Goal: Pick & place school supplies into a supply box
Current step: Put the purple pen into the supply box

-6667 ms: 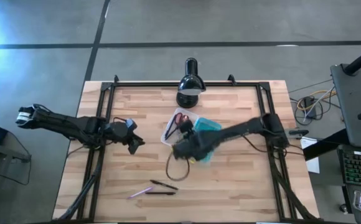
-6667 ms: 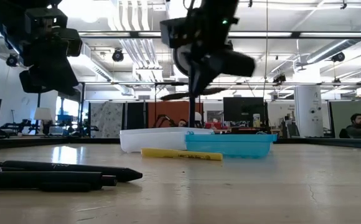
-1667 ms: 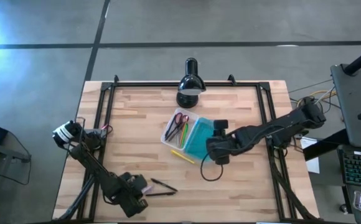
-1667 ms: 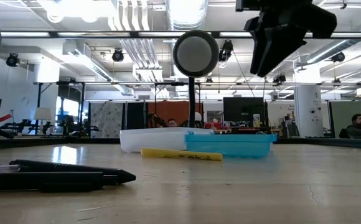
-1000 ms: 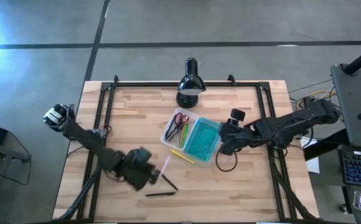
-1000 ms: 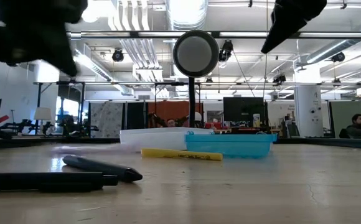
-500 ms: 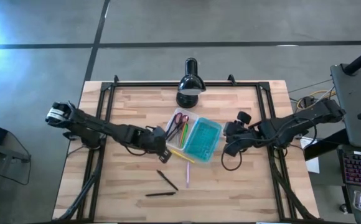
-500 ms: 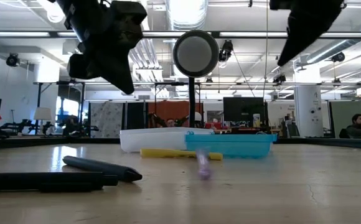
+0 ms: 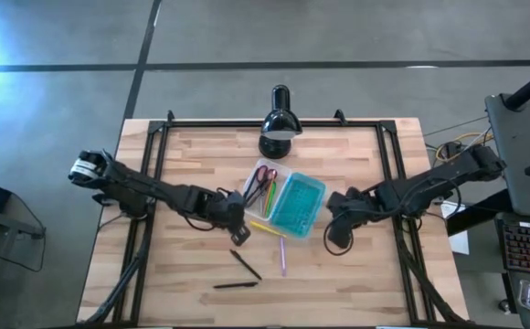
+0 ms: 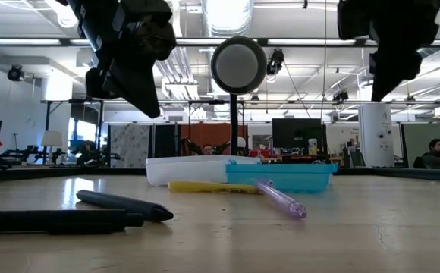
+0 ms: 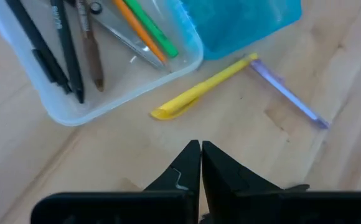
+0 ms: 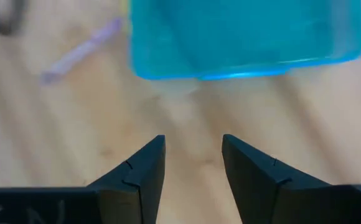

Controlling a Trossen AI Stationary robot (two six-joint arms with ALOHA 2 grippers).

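Behind the wooden table (image 9: pixel 192 155) there is a big hall with ceiling lights and desks, and a person (image 10: pixel 433 153) sits far away at the right side of the low view. A black desk lamp (image 9: pixel 279 123) stands at the far edge of the table.

The supply box (image 9: pixel 267 189) lies near the middle of the table, with its clear tray open. Inside the tray are red-handled scissors (image 9: pixel 261 175), a green pen (image 11: pixel 148 28), an orange pencil (image 11: pixel 135 34) and some dark pens (image 11: pixel 61 46). The turquoise lid (image 9: pixel 297 204) lies just beside the tray, on the side of the right arm.

On the table, just beside the tray, lies a yellow pen (image 9: pixel 267 228). A pink pen (image 9: pixel 282 256) lies near it, with 1 end close to the tip of the yellow pen. 2 dark pens lie more to the front, both black and about the same length.

The left gripper (image 9: pixel 237 231) hangs above the table just beside the tray, and its jaws are closed together with nothing between them. The right gripper (image 9: pixel 333 205) hangs beside the lid, with its jaws a little apart and empty.
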